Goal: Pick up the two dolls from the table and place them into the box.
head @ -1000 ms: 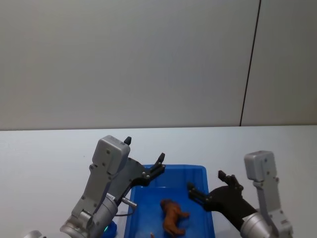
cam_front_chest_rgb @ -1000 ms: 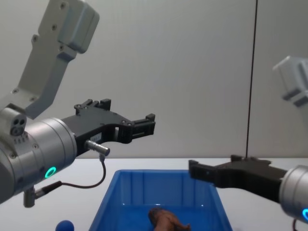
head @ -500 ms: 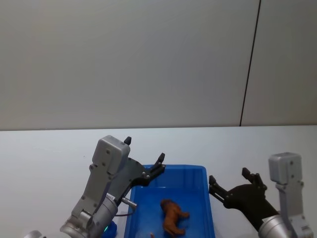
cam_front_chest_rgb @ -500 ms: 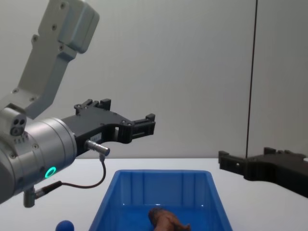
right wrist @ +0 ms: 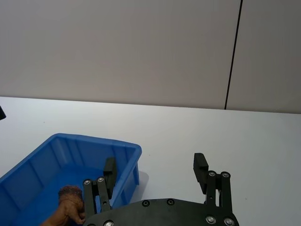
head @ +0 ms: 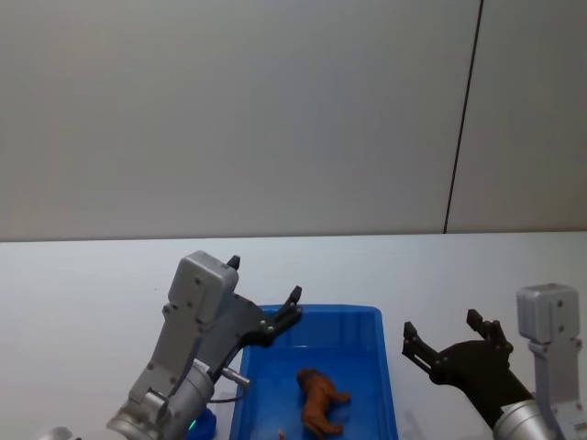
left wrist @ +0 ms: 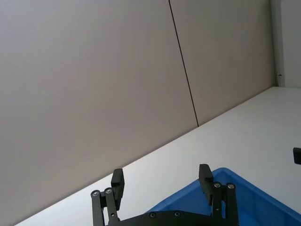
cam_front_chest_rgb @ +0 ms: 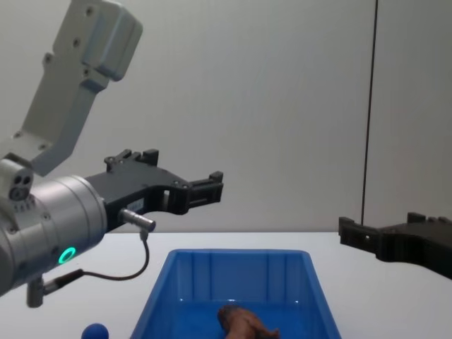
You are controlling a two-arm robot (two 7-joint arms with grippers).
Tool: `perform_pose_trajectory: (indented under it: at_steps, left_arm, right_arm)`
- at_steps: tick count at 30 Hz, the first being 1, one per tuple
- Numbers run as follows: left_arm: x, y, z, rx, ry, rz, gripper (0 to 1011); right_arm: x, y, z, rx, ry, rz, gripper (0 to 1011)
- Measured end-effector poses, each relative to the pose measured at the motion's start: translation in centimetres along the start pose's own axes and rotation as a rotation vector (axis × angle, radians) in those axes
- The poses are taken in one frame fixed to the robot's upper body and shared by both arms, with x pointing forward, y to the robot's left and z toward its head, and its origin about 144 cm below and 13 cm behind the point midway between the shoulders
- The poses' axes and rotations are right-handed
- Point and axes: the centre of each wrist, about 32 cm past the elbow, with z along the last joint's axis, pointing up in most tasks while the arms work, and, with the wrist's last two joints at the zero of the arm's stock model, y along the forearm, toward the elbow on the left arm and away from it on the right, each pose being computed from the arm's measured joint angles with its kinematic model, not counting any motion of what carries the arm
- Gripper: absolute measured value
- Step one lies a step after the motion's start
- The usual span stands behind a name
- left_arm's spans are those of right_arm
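We see the brown doll (head: pixel 321 403) lying on the floor of the box (head: pixel 341 313); the blue doll (cam_front_chest_rgb: pixel 94 331) sits on the table (head: pixel 83 275) near the box's left wall; our left gripper (head: pixel 264 280) hovers above the box's left rim, jaws spread wide and holding nothing; our right gripper (head: pixel 441 324) hangs over the table to the right of the box, apart from it, jaws likewise parted and empty.
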Motion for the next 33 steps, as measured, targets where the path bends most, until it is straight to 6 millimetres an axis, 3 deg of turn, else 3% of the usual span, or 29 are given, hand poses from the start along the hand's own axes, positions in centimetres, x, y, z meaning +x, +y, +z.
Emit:
perform_pose_trajectory:
  at_steps: [21,33]
  left_arm:
    - [4.1,3.3,0.3,0.202,0.028,-0.002,1002]
    - [6.4,4.7,-0.7,0.299,0.045,-0.067,1002]
  right_arm:
    - [0.1,-0.3,0.1,0.006,0.000,-0.016,1001]
    - [0.1,-0.3,0.1,0.006,-0.001,-0.018,1001]
